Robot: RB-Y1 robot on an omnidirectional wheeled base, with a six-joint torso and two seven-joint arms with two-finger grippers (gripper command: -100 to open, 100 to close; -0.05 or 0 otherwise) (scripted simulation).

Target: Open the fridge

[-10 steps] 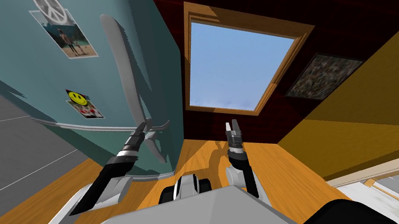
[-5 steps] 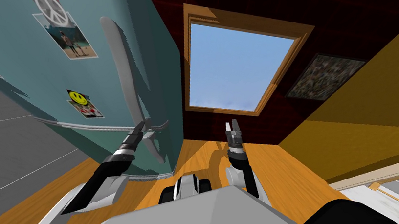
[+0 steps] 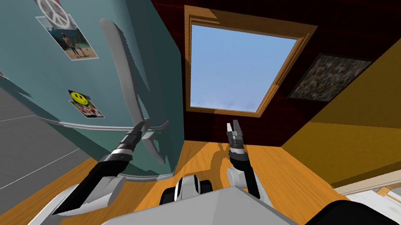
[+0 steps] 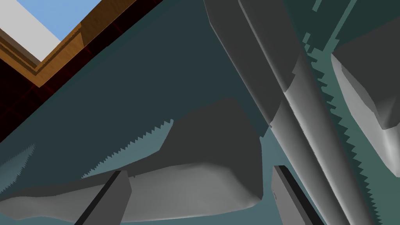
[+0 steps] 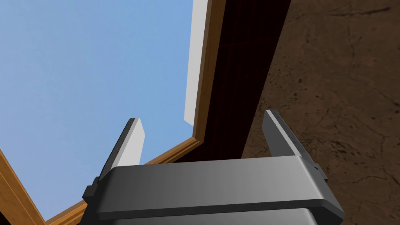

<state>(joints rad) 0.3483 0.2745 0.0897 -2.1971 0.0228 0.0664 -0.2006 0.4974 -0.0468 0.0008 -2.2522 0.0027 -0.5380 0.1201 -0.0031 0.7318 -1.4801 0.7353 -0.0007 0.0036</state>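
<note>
Fridge (image 3: 3, 29): a teal door is filling the upper left of the frame, slanting as the whole picture is slanting.
Stickers: a peace sign (image 3: 52, 8), a photo (image 3: 70, 42) and a smiley (image 3: 78, 97) are sitting on the door, left of the handle.
Handle (image 3: 123, 68): a long grey bar is running down the door from the upper left towards the centre of the frame. In the left wrist view it (image 4: 300, 117) is passing close beside one finger.
Lower handle (image 3: 154, 145): a second grey piece is starting just under the long bar's end, left of centre.
Left gripper (image 3: 141, 127): it is reaching up from the lower left, with its tips at the long bar's lower end. Its fingers (image 4: 113, 195) are standing wide apart and clamping nothing. A rounded grey handle piece (image 4: 187, 187) is lying between and beyond them. I cannot tell whether they are touching it.
Right gripper (image 3: 234, 125): it is hovering at the centre of the frame, above the wooden floor (image 3: 281, 165) and well apart from the fridge. In its own wrist view (image 5: 203, 133) the fingers are spread apart and holding nothing.
</note>
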